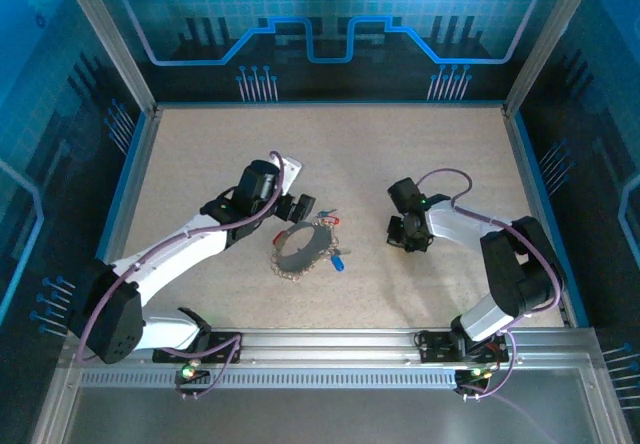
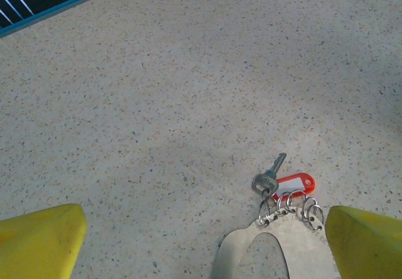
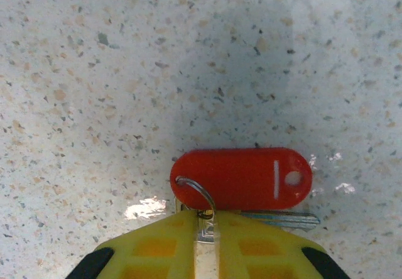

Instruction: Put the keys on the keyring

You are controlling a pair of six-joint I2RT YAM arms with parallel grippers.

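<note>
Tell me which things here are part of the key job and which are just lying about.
Job: keyring; keys on it; blue key; red-tagged key in right gripper.
Just surroundings: table; blue walls.

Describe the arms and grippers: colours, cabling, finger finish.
The left arm and the right arm both have white link shells with black joints and wrists. A purple cable runs along each arm and loops free near the wrist. The left fingers are plain yellow. The right fingers are yellow with square recesses and black outer corners.
</note>
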